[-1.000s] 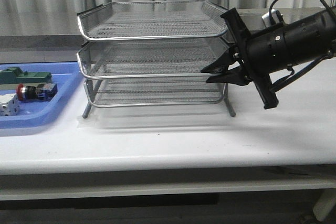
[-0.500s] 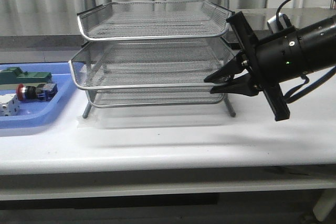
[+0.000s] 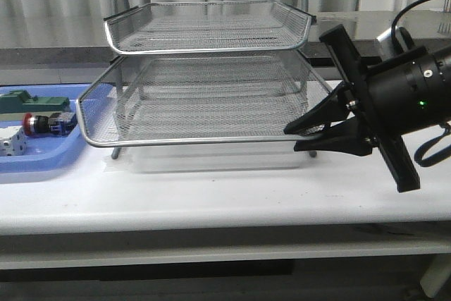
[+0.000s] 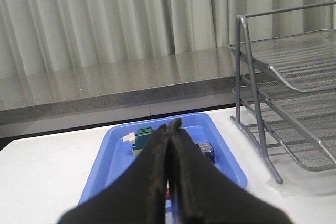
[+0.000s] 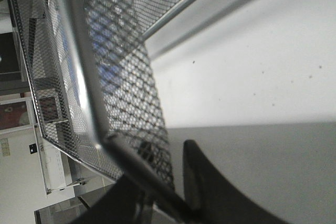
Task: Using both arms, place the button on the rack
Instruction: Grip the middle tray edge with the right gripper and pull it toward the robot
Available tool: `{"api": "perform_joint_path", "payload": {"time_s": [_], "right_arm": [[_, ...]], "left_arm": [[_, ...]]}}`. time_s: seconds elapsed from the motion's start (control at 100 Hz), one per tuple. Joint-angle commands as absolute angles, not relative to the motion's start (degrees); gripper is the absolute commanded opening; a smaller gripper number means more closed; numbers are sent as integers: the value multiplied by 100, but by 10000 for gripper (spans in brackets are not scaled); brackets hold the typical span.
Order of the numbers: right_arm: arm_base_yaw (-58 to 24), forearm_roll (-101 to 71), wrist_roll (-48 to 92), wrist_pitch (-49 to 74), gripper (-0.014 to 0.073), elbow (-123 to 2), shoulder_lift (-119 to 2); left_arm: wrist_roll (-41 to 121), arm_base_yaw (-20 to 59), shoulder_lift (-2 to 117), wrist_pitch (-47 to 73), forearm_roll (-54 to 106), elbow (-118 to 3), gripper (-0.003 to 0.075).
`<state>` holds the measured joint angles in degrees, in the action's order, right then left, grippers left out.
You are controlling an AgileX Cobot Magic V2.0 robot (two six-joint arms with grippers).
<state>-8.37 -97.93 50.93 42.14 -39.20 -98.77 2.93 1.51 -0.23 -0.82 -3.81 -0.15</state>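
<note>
The rack (image 3: 211,50) stands mid-table, its middle tier (image 3: 197,143) drawn out toward the front. My right gripper (image 3: 294,139) is shut on that tier's front right corner. In the right wrist view the rim and mesh (image 5: 115,87) run between the gripper's (image 5: 163,169) two fingers. The button (image 3: 42,124), red cap and blue block, lies in the blue tray (image 3: 49,161) to the left of the rack. My left gripper (image 4: 171,127) is shut and empty in front of that tray (image 4: 113,156), covering most of the button (image 4: 206,150). The left arm is out of the front view.
A green block (image 3: 35,102) and a white part (image 3: 10,144) share the blue tray with the button. The rack's grey legs (image 4: 252,103) stand just right of the tray. A grey counter and curtains lie behind the table.
The middle tier has slid forward out of the rack, held by my right gripper, which has moved toward the table's front and slightly right. The button has not moved.
</note>
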Motion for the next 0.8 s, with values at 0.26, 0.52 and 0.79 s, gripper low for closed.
{"api": "perform_joint_path", "payload": {"time_s": [0.26,0.52,0.79], "right_arm": [[-869,-9191,5399,4081,73,-3547,-9233],[-869,-9191,5432,4063,88,-3541,-9180],[-869,-9276,5692,4120,395,-3541,-9180]], "left_arm": [[227,160,-205,-552,-352,301,-21],[227,160,-205,-552,-352,301,-21],[227,160,-205,-552,-352,301,-21]]}}
